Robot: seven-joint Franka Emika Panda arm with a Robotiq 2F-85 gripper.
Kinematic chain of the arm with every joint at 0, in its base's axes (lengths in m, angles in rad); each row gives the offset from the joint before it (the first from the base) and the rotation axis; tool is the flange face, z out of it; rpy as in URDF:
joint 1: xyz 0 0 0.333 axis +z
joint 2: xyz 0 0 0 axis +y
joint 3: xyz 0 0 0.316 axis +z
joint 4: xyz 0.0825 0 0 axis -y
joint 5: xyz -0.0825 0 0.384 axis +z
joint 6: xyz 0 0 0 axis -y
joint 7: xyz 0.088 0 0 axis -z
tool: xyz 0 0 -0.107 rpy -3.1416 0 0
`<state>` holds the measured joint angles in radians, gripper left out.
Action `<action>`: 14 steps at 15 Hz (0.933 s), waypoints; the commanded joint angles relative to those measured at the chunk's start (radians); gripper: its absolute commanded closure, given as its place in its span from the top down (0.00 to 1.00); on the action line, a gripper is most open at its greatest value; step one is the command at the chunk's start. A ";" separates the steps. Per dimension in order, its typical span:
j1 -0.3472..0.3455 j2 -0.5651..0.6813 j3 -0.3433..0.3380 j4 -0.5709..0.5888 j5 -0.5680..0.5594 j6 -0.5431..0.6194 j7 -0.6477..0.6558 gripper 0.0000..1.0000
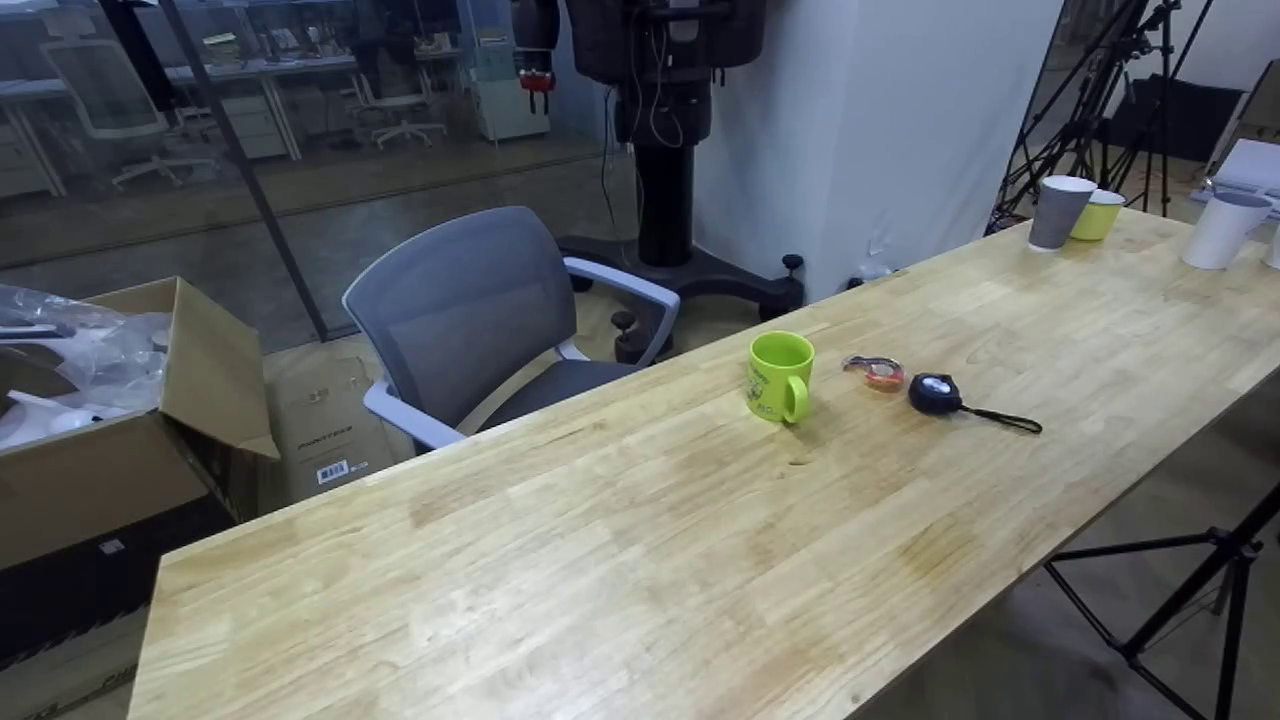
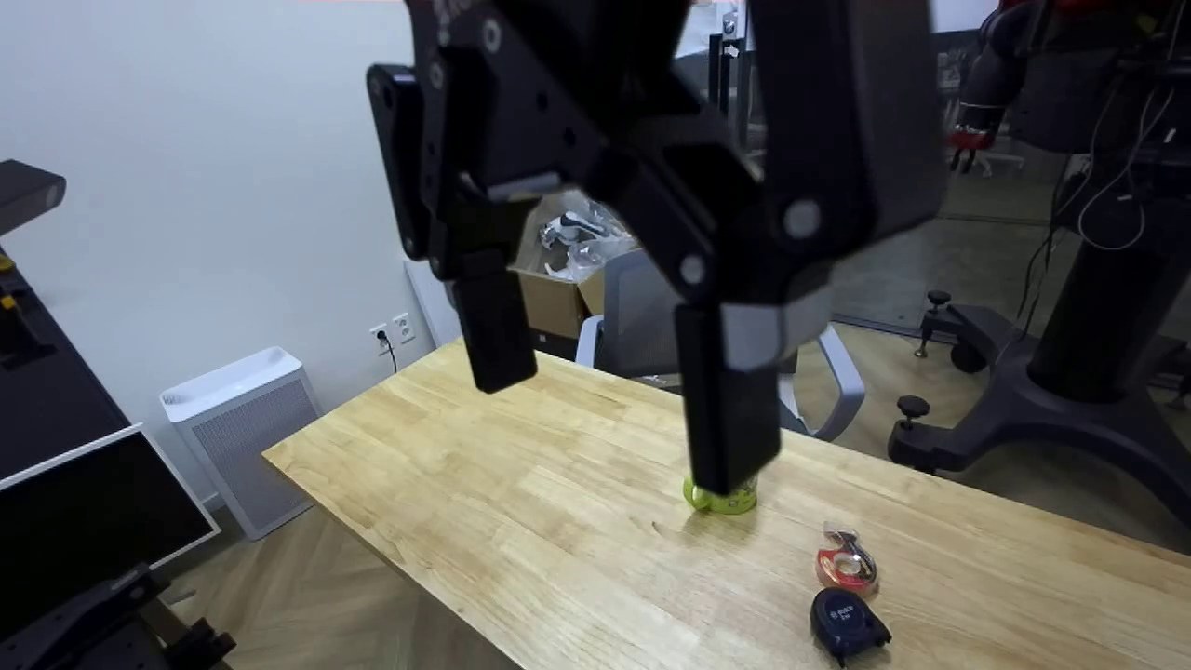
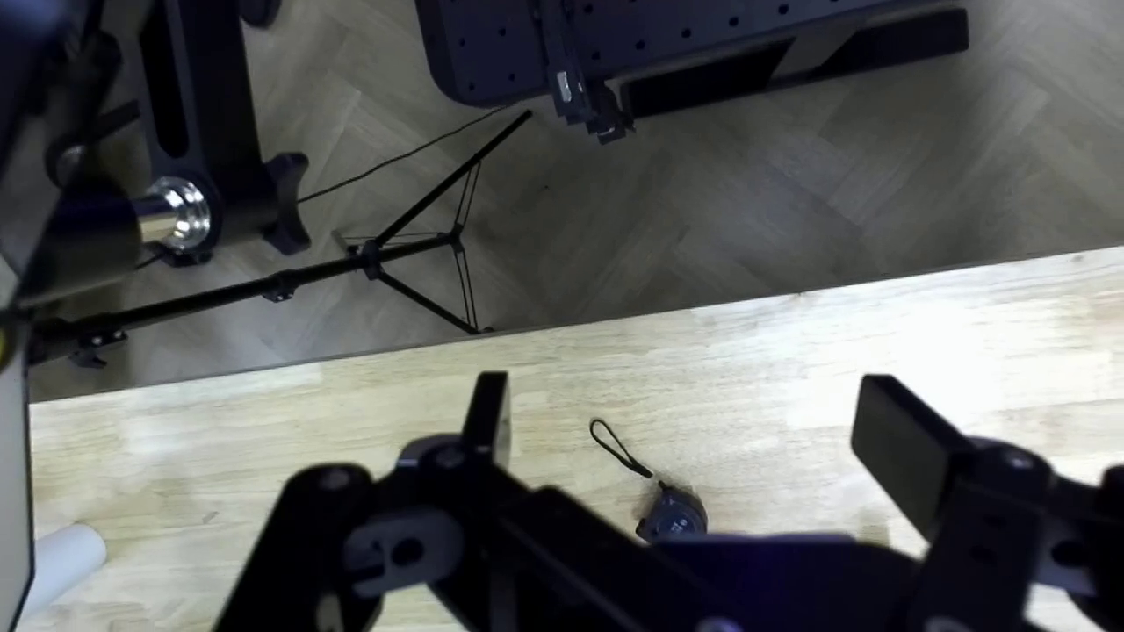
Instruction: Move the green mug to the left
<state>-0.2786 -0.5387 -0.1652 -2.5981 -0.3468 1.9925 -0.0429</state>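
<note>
The lime-green mug (image 1: pixel 768 380) stands upright on the wooden table (image 1: pixel 620 540) in an exterior view, its handle toward that camera. In an exterior view, only the lower part of the mug (image 2: pixel 735 503) and its handle show behind one finger. My gripper (image 2: pixel 619 419) is open and empty in that view, raised above the table and close to that camera. The gripper (image 3: pixel 689 412) also shows in the wrist view with its fingers wide apart and nothing between the pads. The mug does not show in the wrist view.
A tape dispenser (image 1: pixel 882 374) and a dark tape measure (image 1: pixel 935 394) with a strap lie beside the mug; the tape measure (image 3: pixel 678 516) shows in the wrist view. A grey cup (image 1: pixel 1058 215), a yellow-green cup (image 1: pixel 1098 217) and a white cup (image 1: pixel 1222 232) stand farther along. A chair (image 1: pixel 470 310) stands at one long edge.
</note>
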 commanded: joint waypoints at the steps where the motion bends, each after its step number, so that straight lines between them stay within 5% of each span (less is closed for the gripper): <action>1: 0.030 0.038 -0.026 -0.013 0.034 0.116 -0.007 1.00; 7: 0.048 0.174 -0.045 -0.001 0.113 0.357 -0.041 1.00; 14: 0.045 0.439 -0.056 0.137 0.180 0.447 -0.082 1.00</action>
<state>-0.2378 -0.2331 -0.1991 -2.5654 -0.1948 2.4304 -0.0994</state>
